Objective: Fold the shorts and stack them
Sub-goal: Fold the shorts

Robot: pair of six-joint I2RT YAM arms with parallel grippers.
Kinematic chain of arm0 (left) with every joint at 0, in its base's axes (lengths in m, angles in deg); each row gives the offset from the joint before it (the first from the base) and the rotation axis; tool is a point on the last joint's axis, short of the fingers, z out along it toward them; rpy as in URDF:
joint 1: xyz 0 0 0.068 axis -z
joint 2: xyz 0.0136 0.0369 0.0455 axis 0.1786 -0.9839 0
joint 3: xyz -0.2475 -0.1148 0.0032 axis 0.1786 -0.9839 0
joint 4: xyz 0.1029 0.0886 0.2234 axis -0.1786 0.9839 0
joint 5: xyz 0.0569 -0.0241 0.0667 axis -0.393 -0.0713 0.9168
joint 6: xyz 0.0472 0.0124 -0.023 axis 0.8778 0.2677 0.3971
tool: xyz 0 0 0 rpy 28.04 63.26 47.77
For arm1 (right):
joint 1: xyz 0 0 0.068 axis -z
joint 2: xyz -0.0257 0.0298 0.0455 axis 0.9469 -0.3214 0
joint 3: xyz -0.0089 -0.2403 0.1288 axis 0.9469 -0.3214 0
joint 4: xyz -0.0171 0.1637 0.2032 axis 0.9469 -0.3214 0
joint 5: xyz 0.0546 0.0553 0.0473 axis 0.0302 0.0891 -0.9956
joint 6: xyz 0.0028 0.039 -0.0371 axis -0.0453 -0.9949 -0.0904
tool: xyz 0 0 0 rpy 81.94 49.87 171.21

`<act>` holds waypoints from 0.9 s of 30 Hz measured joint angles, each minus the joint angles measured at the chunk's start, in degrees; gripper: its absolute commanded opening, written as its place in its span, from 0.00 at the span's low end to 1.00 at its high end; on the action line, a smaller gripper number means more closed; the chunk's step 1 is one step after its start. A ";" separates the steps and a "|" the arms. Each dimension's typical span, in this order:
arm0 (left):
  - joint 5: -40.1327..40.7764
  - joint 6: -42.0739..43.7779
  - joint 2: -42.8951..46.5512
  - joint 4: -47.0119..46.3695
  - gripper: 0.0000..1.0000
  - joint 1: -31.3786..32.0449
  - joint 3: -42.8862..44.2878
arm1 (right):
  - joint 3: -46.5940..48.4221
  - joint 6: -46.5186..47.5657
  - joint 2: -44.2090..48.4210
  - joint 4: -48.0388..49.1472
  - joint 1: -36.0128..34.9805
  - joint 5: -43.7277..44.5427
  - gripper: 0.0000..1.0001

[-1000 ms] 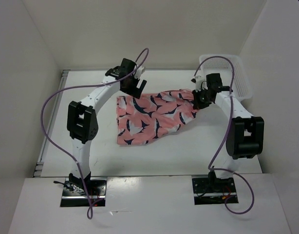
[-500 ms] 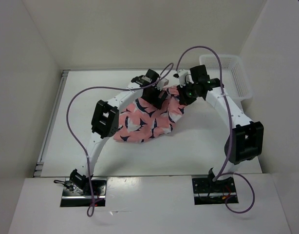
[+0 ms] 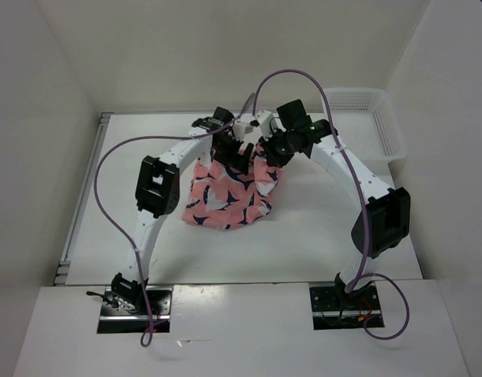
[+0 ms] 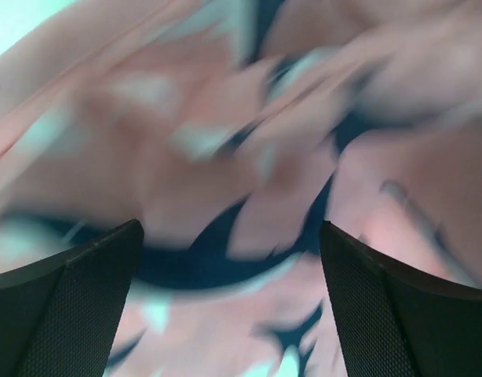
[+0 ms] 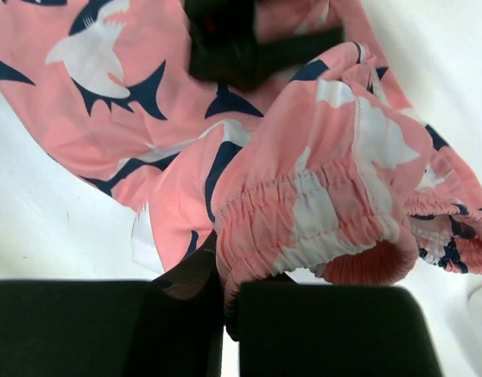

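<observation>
Shorts (image 3: 225, 206), salmon, shark-printed (bunched), right tool (image 5: 229, 289) pinching waistband (image 5: 319, 232), left tool (image 4: 229, 228) spread.

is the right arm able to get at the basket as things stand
Probably yes: the basket lies beside the right arm with nothing between. But its fingers are shut on the shorts, which would drag along.

Shorts (image 3: 229, 196): soft salmon-pink fabric, navy and white shark print all over. Bunched in a crumpled heap at mid-table, not flat. Far edge raised and gathered together; lower part rests on the table, spreading toward the near left. Elastic waistband (image 5: 319, 228) ruched, curled over on itself. In the left wrist view the cloth is close and blurred.
</observation>
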 measured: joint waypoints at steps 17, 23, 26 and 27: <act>5.88 -0.04 15.72 3.80 0.98 -12.61 -21.09 | 2.16 1.95 -3.74 -0.94 0.02 2.56 0.00; 6.67 -0.24 13.66 2.05 0.63 -12.70 -22.86 | 4.35 2.56 -5.62 -0.94 -0.72 2.99 0.00; 4.72 -0.15 12.66 1.42 0.36 -13.09 -23.08 | 4.66 3.17 -5.75 -0.96 -2.01 3.52 0.00; 3.76 -0.13 12.39 1.40 0.30 -13.33 -23.12 | 5.05 3.41 -6.01 -1.01 -2.62 3.58 0.00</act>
